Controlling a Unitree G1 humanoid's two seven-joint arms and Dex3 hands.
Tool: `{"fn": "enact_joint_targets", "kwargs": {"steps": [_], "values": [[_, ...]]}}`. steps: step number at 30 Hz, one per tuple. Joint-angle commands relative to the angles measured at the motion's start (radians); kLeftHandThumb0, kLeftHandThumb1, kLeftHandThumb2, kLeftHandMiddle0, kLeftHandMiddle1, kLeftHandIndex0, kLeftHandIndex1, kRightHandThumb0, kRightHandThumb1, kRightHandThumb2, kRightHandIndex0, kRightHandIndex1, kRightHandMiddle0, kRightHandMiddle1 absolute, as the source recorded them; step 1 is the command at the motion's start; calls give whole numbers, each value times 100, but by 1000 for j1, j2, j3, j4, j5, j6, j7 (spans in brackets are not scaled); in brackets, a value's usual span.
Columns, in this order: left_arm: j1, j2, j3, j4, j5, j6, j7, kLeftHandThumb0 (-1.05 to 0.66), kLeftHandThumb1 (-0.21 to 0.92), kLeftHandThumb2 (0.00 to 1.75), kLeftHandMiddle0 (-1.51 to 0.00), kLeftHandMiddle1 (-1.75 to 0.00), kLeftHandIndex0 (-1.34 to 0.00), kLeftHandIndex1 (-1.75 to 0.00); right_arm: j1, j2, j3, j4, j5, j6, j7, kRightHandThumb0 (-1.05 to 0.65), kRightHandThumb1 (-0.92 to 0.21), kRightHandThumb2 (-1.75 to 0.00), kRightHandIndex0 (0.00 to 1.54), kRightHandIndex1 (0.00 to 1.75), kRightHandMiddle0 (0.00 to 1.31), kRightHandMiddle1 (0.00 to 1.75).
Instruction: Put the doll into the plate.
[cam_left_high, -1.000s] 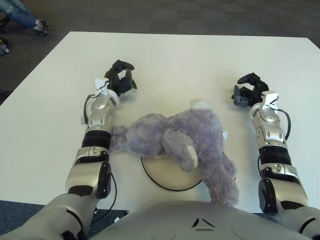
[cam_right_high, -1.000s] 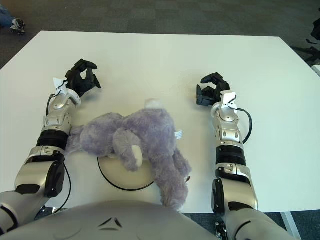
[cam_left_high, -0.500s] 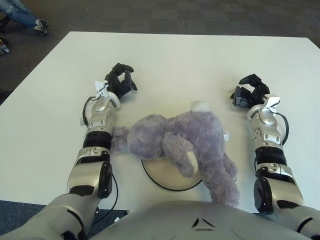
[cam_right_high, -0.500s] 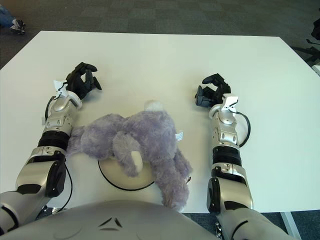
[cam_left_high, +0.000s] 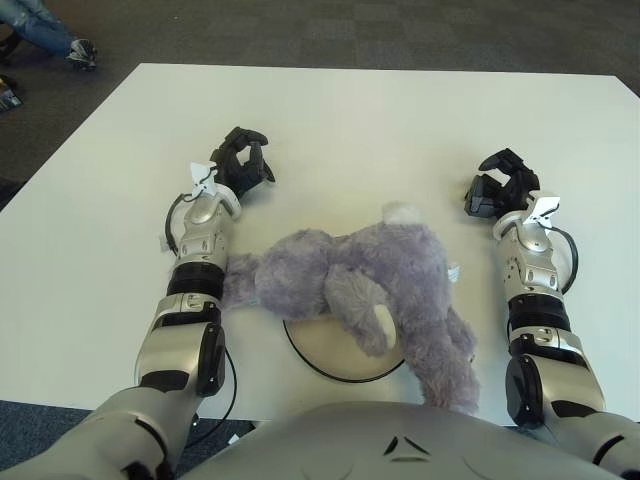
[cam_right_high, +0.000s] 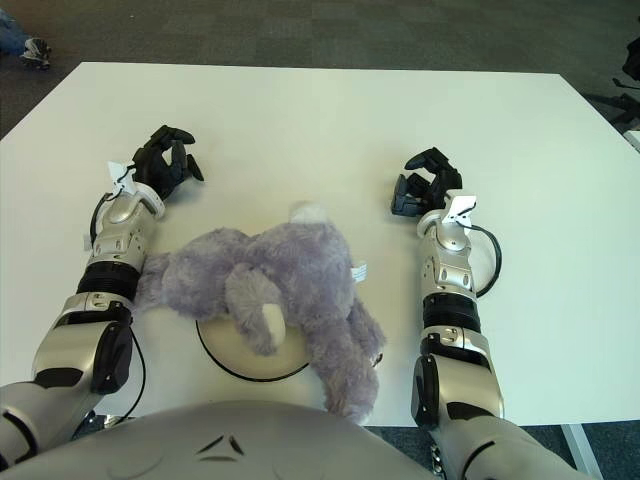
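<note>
A fluffy grey-purple plush doll (cam_left_high: 365, 290) sprawls across a round white plate with a dark rim (cam_left_high: 330, 362) near the front edge of the white table (cam_left_high: 400, 120), covering most of the plate so that only its near arc shows; the doll's head spills off to the left and one leg trails past the rim to the right. Over the past second the doll has settled slightly and now lies still, while both arms have stayed nearly still, clear of it. The left hand (cam_left_high: 240, 160) shows well to the left and beyond the doll, its black fingers loosely curled on nothing; the right hand (cam_left_high: 500, 185) shows to the right, likewise loosely curled and empty. The placement looks essentially complete, though the toy overhangs the plate on both sides.
</note>
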Motion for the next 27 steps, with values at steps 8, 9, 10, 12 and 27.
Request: {"fn": "enact_joint_targets", "kwargs": {"steps": [8, 9, 10, 12, 27], "values": [[5, -11, -4, 4, 2, -11, -4, -40, 60, 96, -99, -175, -39, -175, -8, 3, 1, 29, 9, -22, 17, -1, 8, -175, 91, 168, 71, 175], [5, -11, -4, 4, 3, -11, -5, -40, 60, 96, -100, -175, -39, -175, -9, 2, 2, 33, 9, -25, 20, -1, 8, -175, 91, 168, 71, 175], [6, -10, -5, 4, 3, -11, -5, -40, 60, 96, -100, -175, -39, -175, -9, 1, 2, 36, 8, -28, 22, -1, 8, -175, 91, 169, 70, 175], [6, -10, -6, 4, 3, -11, -7, -40, 60, 95, -100, -175, -39, -175, -10, 0, 3, 42, 7, -32, 24, -1, 7, -175, 89, 172, 70, 175], [6, -13, -4, 1, 2, -4, 4, -40, 61, 95, -99, -175, -39, -175, -11, 0, 4, 45, 10, -32, 39, -1, 7, -175, 89, 172, 70, 175]]}}
